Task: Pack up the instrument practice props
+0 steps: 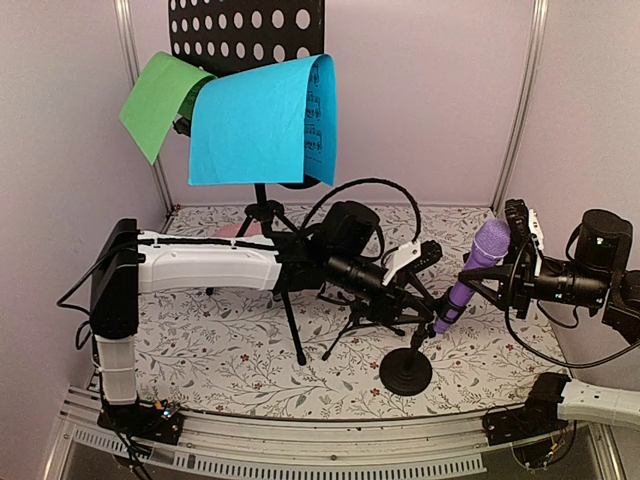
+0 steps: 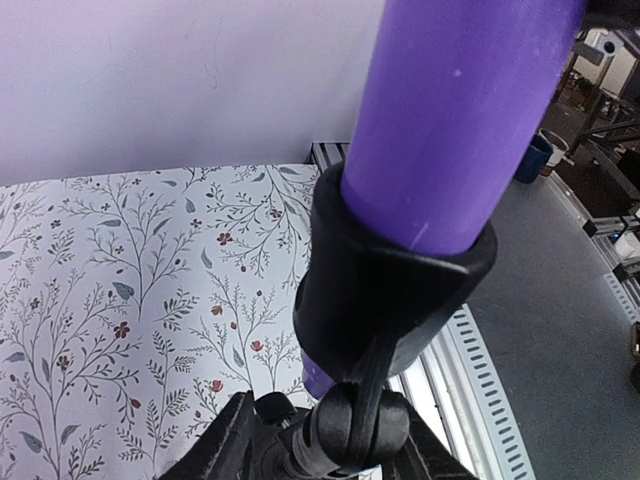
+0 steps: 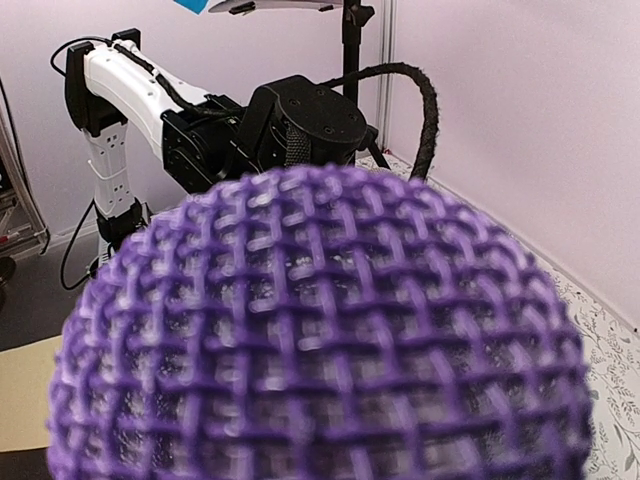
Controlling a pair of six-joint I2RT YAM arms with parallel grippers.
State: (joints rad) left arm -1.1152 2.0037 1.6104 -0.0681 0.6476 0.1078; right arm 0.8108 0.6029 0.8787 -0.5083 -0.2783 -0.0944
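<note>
Pale lilac walls point(image 1: 420, 90) close in a surface point(image 1: 230, 350) covered with a floral print of thin sprigs and small red blooms. At its right end the purple microphone point(image 1: 468, 280) stands tilted in the black clip point(image 2: 390, 290) of a round-base stand point(image 1: 405, 372).

The right pincer point(image 1: 508, 262) pinches the microphone just under its head. The left pincer point(image 1: 430, 305) sits low by the clip, partly open, and I cannot tell whether it is closing.

The step in hand looks like freeing the microphone from the clip. To do it well:
- The left pincer should take firm hold of the clip or stem, so the light stand does not lift or topple.
- The right should draw the microphone along its own axis, up and out, not sideways. A sideways pull would lever against the clip's collar.

The barrel is smooth, glossy plastic and likely slippery. The clip is matte black and hugs it closely, so some friction is to be expected. The head is a domed purple mesh of woven squares point(image 3: 320, 330).

Well behind stands the perforated black music rack point(image 1: 250, 30) on its tripod point(image 1: 275, 260). A limp blue sheet point(image 1: 255, 120) and a green sheet point(image 1: 155, 100) drape over it
</note>
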